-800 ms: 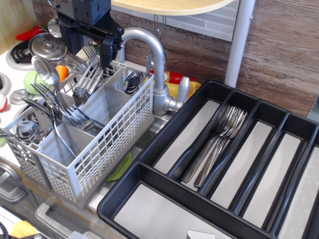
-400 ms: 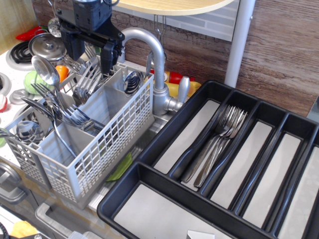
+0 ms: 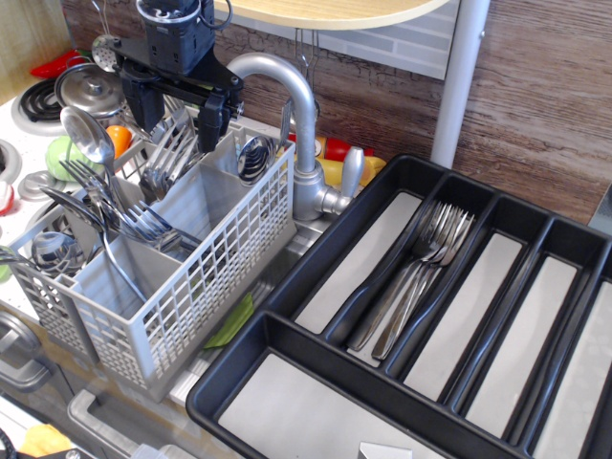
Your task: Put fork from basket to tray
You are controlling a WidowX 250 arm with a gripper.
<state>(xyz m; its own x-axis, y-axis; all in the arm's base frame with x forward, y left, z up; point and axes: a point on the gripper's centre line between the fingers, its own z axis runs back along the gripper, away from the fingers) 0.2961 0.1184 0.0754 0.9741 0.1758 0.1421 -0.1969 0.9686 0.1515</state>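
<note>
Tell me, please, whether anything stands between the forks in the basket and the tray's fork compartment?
The faucet rises beside the basket, between it and the tray. The forks would have to pass over or around it. Nothing else visible blocks the way.

Wood-plank wall [image 3: 535,86] behind chrome faucet [image 3: 292,105]

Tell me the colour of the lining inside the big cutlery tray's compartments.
Pale grey lining, inside the black plastic tray; observation.image view.

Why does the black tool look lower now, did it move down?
Yes. The tool came down, judged against the fixed faucet: its fingers now sit closer to the basket rim.
</note>
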